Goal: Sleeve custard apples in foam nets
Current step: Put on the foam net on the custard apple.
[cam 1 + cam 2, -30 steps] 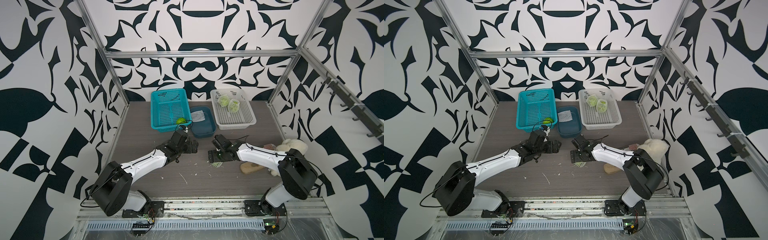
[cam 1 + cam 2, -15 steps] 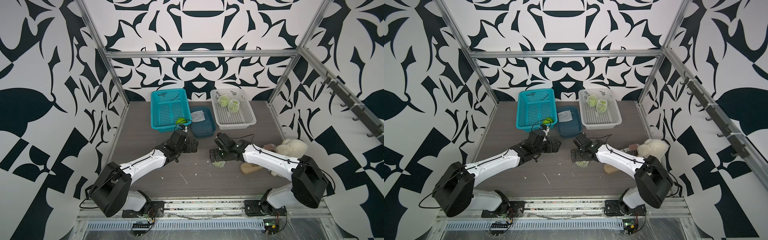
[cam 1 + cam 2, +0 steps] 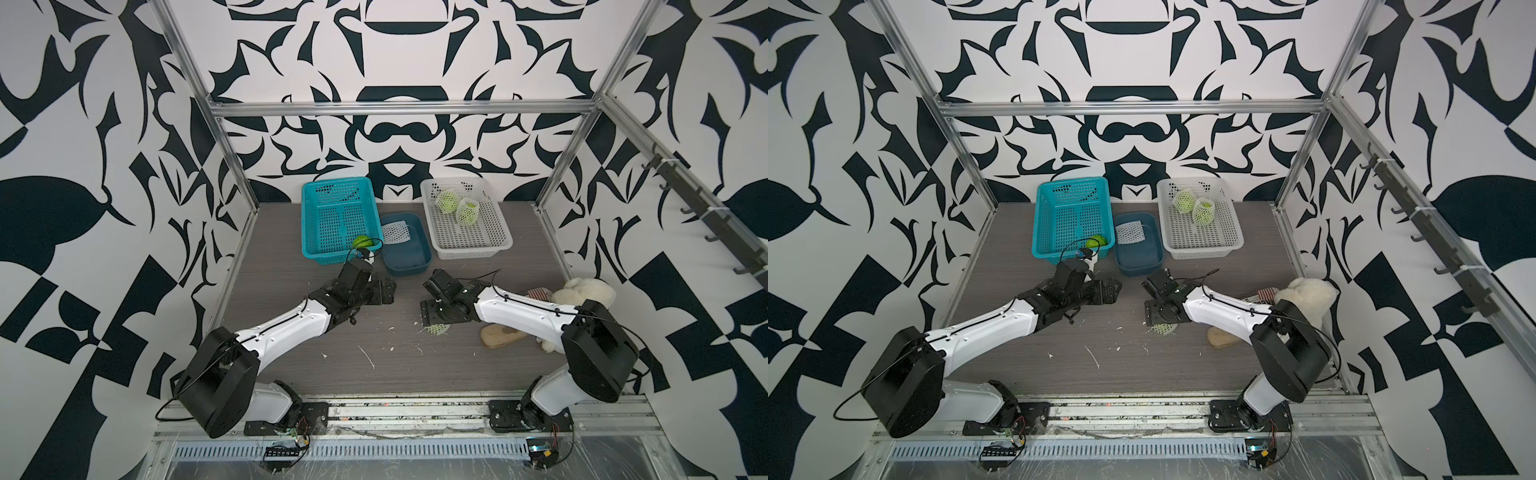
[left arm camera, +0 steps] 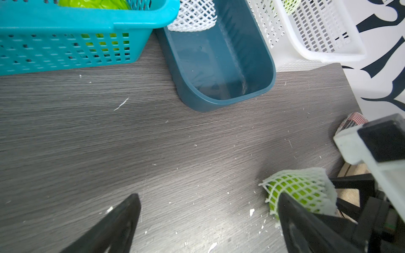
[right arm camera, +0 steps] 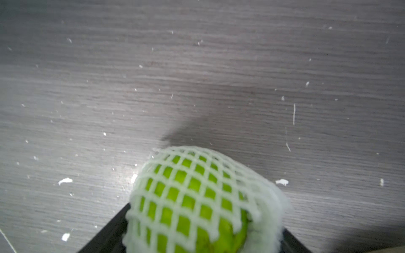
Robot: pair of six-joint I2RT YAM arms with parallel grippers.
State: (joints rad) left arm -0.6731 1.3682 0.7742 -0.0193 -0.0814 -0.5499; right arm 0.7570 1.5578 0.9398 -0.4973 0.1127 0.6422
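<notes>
Left gripper (image 4: 208, 197): jaws spread wide, nothing between them, poised over the bare table (image 4: 109, 142). Right gripper (image 5: 206, 216): jaws stand either side of 1 custard apple (image 5: 188, 197) wrapped in a foam net (image 5: 219, 168); whether they press on it cannot be told. This fruit rests on the table between the 2 arms. Further back, 1 bare custard apple (image 3: 361, 242) lies in a near corner of the teal basket (image 3: 336, 181). 1 spare foam net (image 3: 395, 232) lies flat in the dark blue tray (image 3: 409, 270). 2 sleeved custard apples (image 3: 448, 201) sit in the white basket (image 3: 473, 251). A cream plush toy (image 3: 582, 291) lies beside the right arm.
</notes>
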